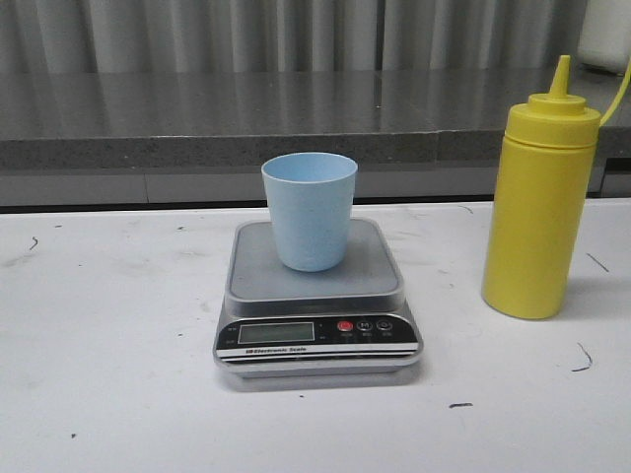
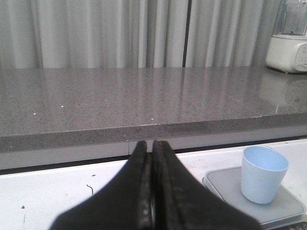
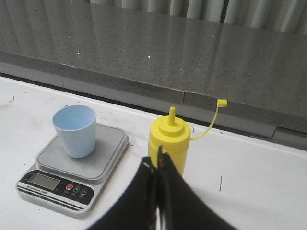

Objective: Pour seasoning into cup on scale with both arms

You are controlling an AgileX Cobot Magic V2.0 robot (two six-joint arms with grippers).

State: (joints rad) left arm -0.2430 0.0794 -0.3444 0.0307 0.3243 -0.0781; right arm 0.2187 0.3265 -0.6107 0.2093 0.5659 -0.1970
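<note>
Bottle (image 1: 537, 207) uncapped, tall: we risk tipping it or jolting cup (image 1: 309, 210) off scale (image 1: 317, 315); both fingers clenched, empty.

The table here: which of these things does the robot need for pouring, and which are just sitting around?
Needed for the job:
yellow bottle, standing upright right of the scale
blue cup, upright on the scale
scale
left gripper and right gripper, both shut and holding nothing

Just around:
white appliance on the grey counter
curtain behind
</note>
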